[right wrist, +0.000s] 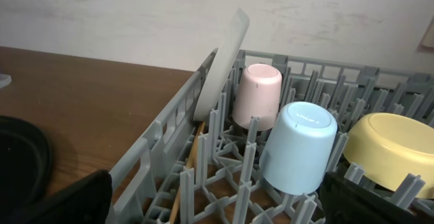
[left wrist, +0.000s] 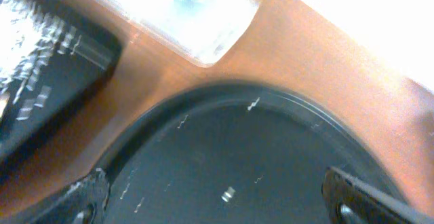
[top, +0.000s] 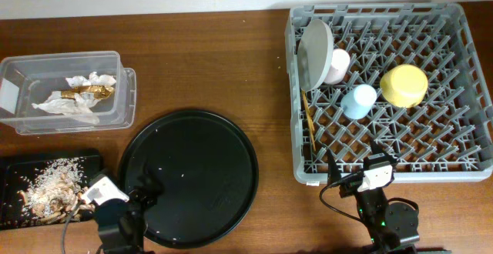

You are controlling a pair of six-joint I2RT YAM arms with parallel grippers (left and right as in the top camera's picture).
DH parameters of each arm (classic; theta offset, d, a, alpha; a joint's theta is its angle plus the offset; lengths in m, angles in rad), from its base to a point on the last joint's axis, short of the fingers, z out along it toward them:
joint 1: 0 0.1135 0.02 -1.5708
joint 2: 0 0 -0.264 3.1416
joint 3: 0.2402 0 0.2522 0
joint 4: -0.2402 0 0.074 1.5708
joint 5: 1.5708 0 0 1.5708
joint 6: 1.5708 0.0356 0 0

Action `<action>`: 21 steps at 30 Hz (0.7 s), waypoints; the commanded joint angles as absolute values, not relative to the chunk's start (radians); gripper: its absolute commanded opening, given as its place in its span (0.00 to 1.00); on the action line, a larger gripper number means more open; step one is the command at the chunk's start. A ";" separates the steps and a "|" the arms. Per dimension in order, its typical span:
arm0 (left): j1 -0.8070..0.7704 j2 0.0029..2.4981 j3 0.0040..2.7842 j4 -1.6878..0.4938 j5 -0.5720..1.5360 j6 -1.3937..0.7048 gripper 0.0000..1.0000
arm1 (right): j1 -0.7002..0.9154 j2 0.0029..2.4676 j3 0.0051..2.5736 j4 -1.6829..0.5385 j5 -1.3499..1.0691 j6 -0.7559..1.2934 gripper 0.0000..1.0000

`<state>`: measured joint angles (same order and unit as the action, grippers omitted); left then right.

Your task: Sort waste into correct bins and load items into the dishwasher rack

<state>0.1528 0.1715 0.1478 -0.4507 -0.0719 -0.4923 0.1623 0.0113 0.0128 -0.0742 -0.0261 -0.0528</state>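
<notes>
The grey dishwasher rack point(top: 470, 92) holds the white plate point(top: 314, 52) on edge, the pink cup point(top: 337, 65), the light-blue cup point(top: 359, 101), the yellow bowl point(top: 404, 85) and the chopsticks point(top: 310, 121). They also show in the right wrist view: plate point(right wrist: 222, 61), pink cup point(right wrist: 258, 95), blue cup point(right wrist: 298, 146), bowl point(right wrist: 383, 146), a chopstick point(right wrist: 183, 183). The clear tub point(top: 115, 108) holds white paper scraps point(top: 91, 79) and the gold wrapper point(top: 86, 92). The black rectangular tray point(top: 85, 162) holds food scraps point(top: 46, 188). My left gripper point(left wrist: 220, 197) is open over the round black tray. My right gripper point(right wrist: 213, 203) is open at the rack's front edge.
The large round black tray point(top: 196, 173) lies at front centre with a few small crumbs point(left wrist: 228, 195) on it. Both arm bases sit at the table's front edge. Bare wooden table lies between the round tray and the rack.
</notes>
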 commanded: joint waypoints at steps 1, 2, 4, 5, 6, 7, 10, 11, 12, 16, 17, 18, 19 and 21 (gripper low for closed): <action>0.086 0.130 0.144 -0.279 -0.040 -0.273 0.99 | 0.157 0.004 0.006 -0.078 -0.021 -0.052 0.98; 0.061 0.127 0.139 -0.222 -0.040 -0.237 0.99 | 0.157 0.004 0.006 -0.078 -0.021 -0.052 0.98; 0.032 0.109 0.110 -0.146 -0.040 -0.194 0.99 | 0.157 0.004 0.006 -0.078 -0.021 -0.052 0.98; 0.027 0.074 0.080 -0.106 -0.038 -0.188 0.99 | 0.157 0.004 0.006 -0.078 -0.021 -0.052 0.98; 0.026 0.042 0.049 -0.075 -0.031 -0.187 0.99 | 0.157 0.004 0.006 -0.078 -0.021 -0.052 0.98; 0.025 0.004 0.007 -0.022 0.003 -0.183 0.99 | 0.157 0.004 0.006 -0.078 -0.021 -0.052 0.98; 0.027 0.004 0.010 -0.025 0.009 -0.090 0.99 | 0.157 0.004 0.006 -0.078 -0.021 -0.052 0.98; 0.027 0.005 0.010 -0.090 0.011 -0.047 0.99 | 0.157 0.004 0.006 -0.078 -0.021 -0.052 0.98; 0.024 0.005 0.010 -0.083 0.016 -0.035 0.99 | 0.157 0.004 0.006 -0.078 -0.021 -0.052 0.98; 0.022 0.005 0.010 -0.084 0.004 0.062 0.99 | 0.157 0.004 0.006 -0.078 -0.021 -0.052 0.98; 0.022 0.005 0.010 -0.084 0.004 0.062 0.99 | 0.157 0.004 0.006 -0.078 -0.021 -0.052 0.98; 0.022 0.005 0.010 -0.086 0.004 0.062 0.99 | 0.157 0.004 0.006 -0.078 -0.021 -0.052 0.99; 0.022 0.005 0.010 -0.086 0.001 0.063 0.99 | 0.157 0.004 0.006 -0.078 -0.021 -0.052 0.98; 0.022 0.005 0.010 -0.086 -0.001 0.077 0.99 | 0.157 0.004 0.006 -0.078 -0.021 -0.052 0.98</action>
<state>0.0269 0.0128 0.0166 -0.0853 -0.0036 0.0406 0.1623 0.0113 0.0128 -0.0742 -0.0261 -0.0521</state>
